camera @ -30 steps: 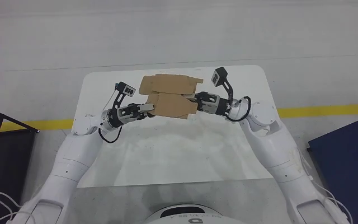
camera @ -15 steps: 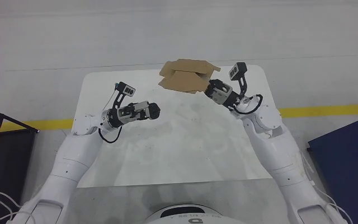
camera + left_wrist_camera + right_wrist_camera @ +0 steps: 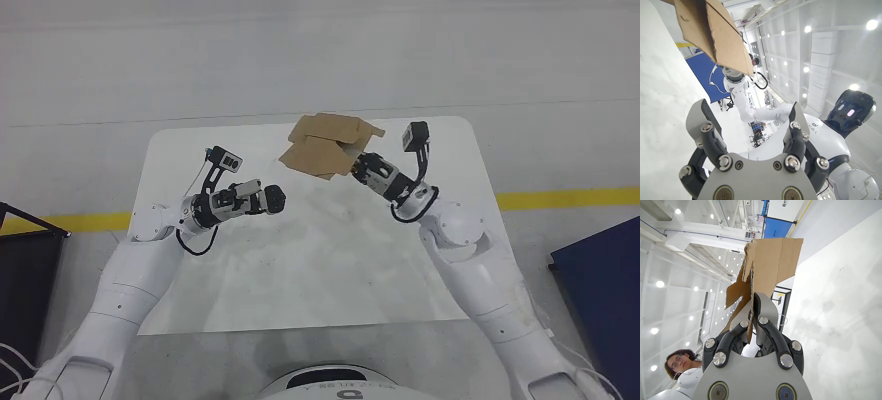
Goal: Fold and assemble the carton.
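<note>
A flattened brown cardboard carton [image 3: 325,145] hangs in the air over the far edge of the white table [image 3: 310,270], with its flaps splayed. My right gripper [image 3: 358,165] is shut on one edge of the carton [image 3: 770,272], the cardboard pinched between its fingers [image 3: 761,306]. My left gripper [image 3: 270,198] stands open with nothing in it, left of the carton and apart from it. In the left wrist view the carton [image 3: 715,36] hangs beyond the spread fingertips [image 3: 705,109].
The white table top is bare and lightly smudged. A dark cart edge [image 3: 25,225] stands at the far left, a blue panel [image 3: 600,270] at the right. A yellow floor line [image 3: 570,198] shows on both sides of the table.
The left gripper let go of the carton and stayed in place, open. The right gripper carried the carton toward the far edge, then swung it slightly back left.
</note>
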{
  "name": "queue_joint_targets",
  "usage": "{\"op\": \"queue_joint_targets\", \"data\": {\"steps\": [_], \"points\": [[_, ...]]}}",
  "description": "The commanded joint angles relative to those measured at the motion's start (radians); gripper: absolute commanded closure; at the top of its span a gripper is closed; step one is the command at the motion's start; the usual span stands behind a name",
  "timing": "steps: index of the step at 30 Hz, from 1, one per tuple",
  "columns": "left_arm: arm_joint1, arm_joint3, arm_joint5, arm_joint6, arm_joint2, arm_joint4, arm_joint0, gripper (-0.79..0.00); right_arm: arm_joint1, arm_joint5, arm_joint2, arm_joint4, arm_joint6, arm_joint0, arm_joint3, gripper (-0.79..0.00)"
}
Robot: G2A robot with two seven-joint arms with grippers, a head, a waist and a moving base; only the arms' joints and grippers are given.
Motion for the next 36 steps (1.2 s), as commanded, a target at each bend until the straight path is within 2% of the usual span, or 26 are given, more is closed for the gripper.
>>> {"op": "queue_joint_targets", "data": {"steps": [1, 3, 4, 5, 7, 11, 13, 14, 15, 16, 21, 23, 29, 33, 36], "points": [[0.0, 0.0, 0.0, 0.0, 0.0, 0.0, 0.0, -0.785, -0.003, -0.006, -0.02, -0.044, -0.025, -0.002, -0.001, 0.0], [0.0, 0.0, 0.0, 0.0, 0.0, 0.0, 0.0, -0.785, -0.006, -0.014, -0.032, -0.063, -0.041, -0.005, -0.004, 0.0], [0.0, 0.0, 0.0, 0.0, 0.0, 0.0, 0.0, -0.686, -0.007, -0.019, -0.035, -0.066, -0.049, -0.006, -0.005, 0.0], [0.0, 0.0, 0.0, 0.0, 0.0, 0.0, 0.0, -0.4, -0.008, -0.024, -0.037, -0.066, -0.056, -0.008, -0.006, 0.0], [0.0, 0.0, 0.0, 0.0, 0.0, 0.0, 0.0, -0.314, -0.01, -0.037, -0.041, -0.073, -0.073, -0.012, -0.008, 0.0], [0.0, 0.0, 0.0, 0.0, 0.0, 0.0, 0.0, -0.342, -0.014, -0.05, -0.051, -0.09, -0.092, -0.02, -0.011, 0.0], [0.0, 0.0, 0.0, 0.0, 0.0, 0.0, 0.0, -0.391, -0.015, -0.06, -0.056, -0.097, -0.096, -0.025, -0.014, 0.0], [0.0, 0.0, 0.0, 0.0, 0.0, 0.0, 0.0, -0.573, -0.016, -0.064, -0.058, -0.094, -0.095, -0.029, -0.016, 0.0], [0.0, 0.0, 0.0, 0.0, 0.0, 0.0, 0.0, -0.714, -0.017, -0.067, -0.058, -0.094, -0.095, -0.031, -0.018, 0.0], [0.0, 0.0, 0.0, 0.0, 0.0, 0.0, 0.0, -0.785, -0.017, -0.071, -0.059, -0.096, -0.096, -0.034, -0.019, 0.0], [0.0, 0.0, 0.0, 0.0, 0.0, 0.0, 0.0, -0.785, -0.019, -0.091, -0.041, -0.065, -0.114, -0.044, -0.01, 0.0], [0.0, 0.0, 0.0, 0.0, 0.0, 0.0, 0.0, -0.785, -0.019, -0.07, -0.022, -0.004, -0.1, -0.048, -0.005, 0.0], [0.0, 0.0, 0.0, 0.0, 0.0, 0.0, 0.0, -0.785, -0.019, -0.07, -0.022, -0.004, -0.1, -0.048, -0.005, 0.0], [0.009, -0.024, -0.019, 0.096, -0.054, 0.035, 0.026, -0.785, -0.019, -0.07, -0.022, -0.004, -0.1, -0.048, -0.005, 0.0], [0.01, -0.048, -0.03, 0.187, -0.081, 0.062, 0.042, -0.785, -0.022, -0.098, -0.028, -0.088, -0.18, -0.053, -0.011, 0.0]]}}
